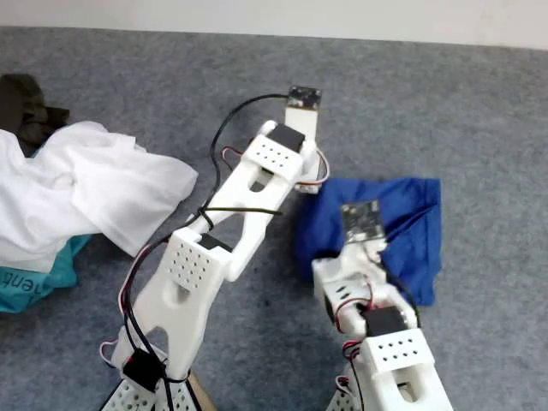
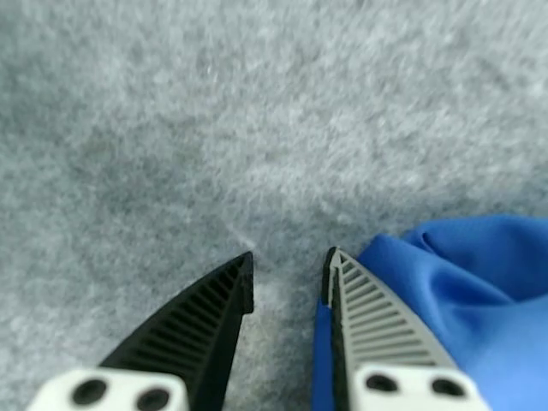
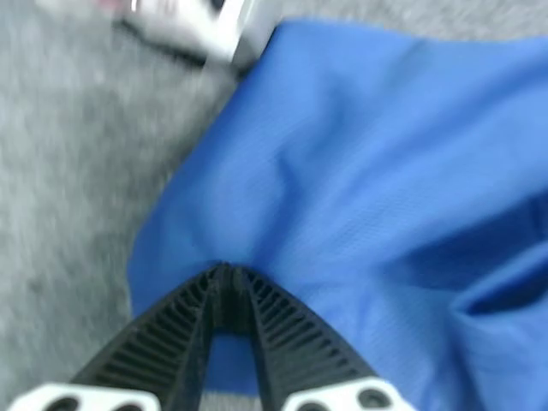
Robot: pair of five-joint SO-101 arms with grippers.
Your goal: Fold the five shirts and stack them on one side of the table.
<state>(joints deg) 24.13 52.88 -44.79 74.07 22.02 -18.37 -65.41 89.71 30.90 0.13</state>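
**High view.** The blue shirt (image 1: 411,223) is being shown crumpled on the grey table (image 1: 428,103), at about 4 o'clock from the table's centre. The white shirt (image 1: 86,193) is being shown in a loose heap at 9 o'clock, well apart from the blue one. A teal shirt (image 1: 34,278) is being partly covered by the white shirt at 8 o'clock. A dark shirt (image 1: 21,98) is being overlapped by it at 10 o'clock. The left arm (image 1: 257,184) is being extended from 7 o'clock toward the centre, and its end is being held at the blue shirt's 10 o'clock corner. The right arm (image 1: 385,342) is being extended from 5 o'clock, and its wrist is being held over the lower half of the blue shirt.

**Left wrist view.** The left gripper (image 2: 291,257) is being held partly open, the fingertips apart, and nothing is being gripped. Its grey finger (image 2: 377,325) is being rested along the blue shirt's edge, with a thin strip of cloth showing on its inner side. Its black finger (image 2: 201,330) is being held over bare table.

**Right wrist view.** The right gripper (image 3: 227,272) is being held closed. The fingertips are being pressed together on a pinch of the blue shirt, and creases are being drawn out from that point.
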